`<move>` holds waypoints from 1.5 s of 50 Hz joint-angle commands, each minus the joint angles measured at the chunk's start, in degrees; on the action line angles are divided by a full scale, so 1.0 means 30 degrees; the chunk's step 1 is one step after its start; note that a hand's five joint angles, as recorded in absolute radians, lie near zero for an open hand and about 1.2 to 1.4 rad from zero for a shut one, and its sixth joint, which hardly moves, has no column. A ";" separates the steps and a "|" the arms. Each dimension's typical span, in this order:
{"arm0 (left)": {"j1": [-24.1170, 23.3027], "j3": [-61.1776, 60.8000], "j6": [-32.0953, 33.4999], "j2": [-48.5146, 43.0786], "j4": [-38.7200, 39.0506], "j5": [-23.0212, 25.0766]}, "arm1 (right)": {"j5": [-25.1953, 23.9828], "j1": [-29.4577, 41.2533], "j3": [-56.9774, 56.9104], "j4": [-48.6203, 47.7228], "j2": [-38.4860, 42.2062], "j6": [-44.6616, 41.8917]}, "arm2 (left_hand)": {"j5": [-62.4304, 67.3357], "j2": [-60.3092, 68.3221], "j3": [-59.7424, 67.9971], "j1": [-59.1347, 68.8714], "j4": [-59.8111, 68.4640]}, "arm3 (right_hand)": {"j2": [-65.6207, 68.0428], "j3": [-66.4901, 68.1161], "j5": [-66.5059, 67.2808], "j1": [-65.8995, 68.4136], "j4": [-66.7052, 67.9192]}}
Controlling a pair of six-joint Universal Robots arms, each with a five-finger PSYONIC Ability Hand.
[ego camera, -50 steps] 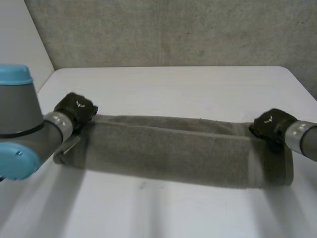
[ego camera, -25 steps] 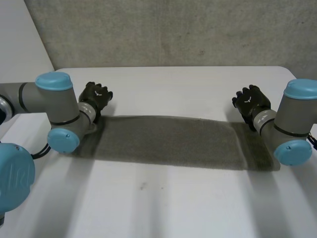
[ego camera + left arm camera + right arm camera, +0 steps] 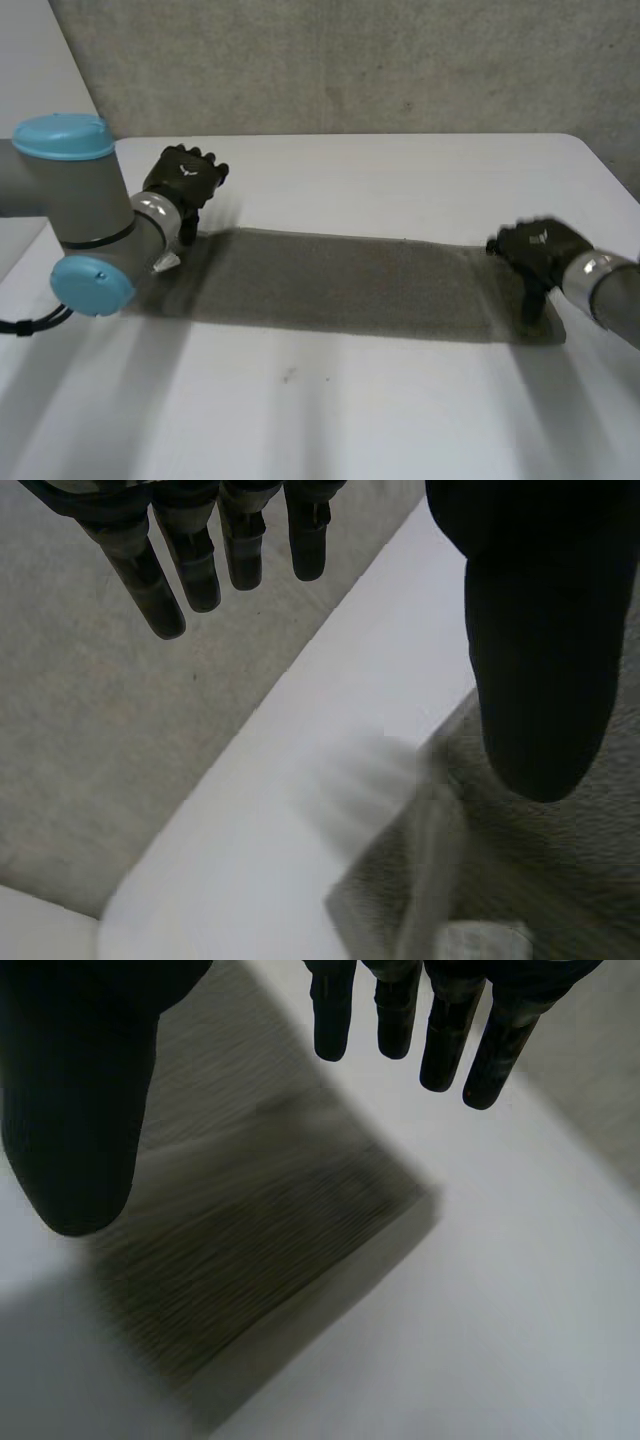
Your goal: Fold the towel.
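A grey-brown towel lies flat across the white table as a long folded strip. My left hand hovers just beyond the towel's left end, fingers straight and empty. In its wrist view the left hand's fingers and thumb spread apart above the towel's corner. My right hand is over the towel's right end, open. In the right wrist view its fingers and thumb stand apart above the towel's end, holding nothing.
A grey wall rises behind the table's far edge. My left arm reaches in over the table's left side. My right arm comes in low at the right edge. Bare table lies in front of the towel.
Both hands have let go of the towel, which dropped from a raised fold to lie flat. The left hand rose slightly off the left end; the right hand moved nearer over the right end.
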 commanded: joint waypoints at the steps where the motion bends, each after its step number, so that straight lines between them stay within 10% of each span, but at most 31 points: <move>1: 0.1468 -0.0717 -0.2799 0.0508 0.0023 0.1077 | -0.2719 -0.2521 0.3856 0.0588 -0.0606 0.0027 | 0.0173 0.0208 0.0165 0.0159 0.0192 | 0.0728 0.0987 0.0576 0.1149 0.0604; 35: 0.1708 -0.1976 -0.2098 0.0244 0.1049 0.1989 | -0.3485 -0.3316 0.5913 -0.3782 -0.0636 0.0027 | 0.0567 0.0601 0.0558 0.0552 0.0586 | 0.5834 0.6094 0.5682 0.6255 0.5711; 44: 0.1678 -0.2825 -0.2098 0.0947 0.1107 0.1989 | -0.3193 -0.3345 0.5797 -0.5333 -0.0226 -0.0295 | 0.0622 0.0656 0.0614 0.0607 0.0641 | 2.2441 2.2701 2.2289 2.2862 2.2318; 65: 0.2001 -0.5492 -0.2098 0.3496 0.1107 0.2018 | -0.0556 -0.6480 0.2749 -0.5306 -0.0255 -0.5071 | 0.0623 0.0657 0.0614 0.0608 0.0642 | 2.2467 2.2727 2.2316 2.2888 2.2344; 75: 0.2264 -0.7131 -0.2156 0.5574 0.1721 0.1989 | 0.0500 0.1065 -0.1376 -0.5247 -0.0667 -0.2791 | 0.0735 0.0769 0.0726 0.0720 0.0754 | 2.2467 2.2727 2.2316 2.2888 2.2344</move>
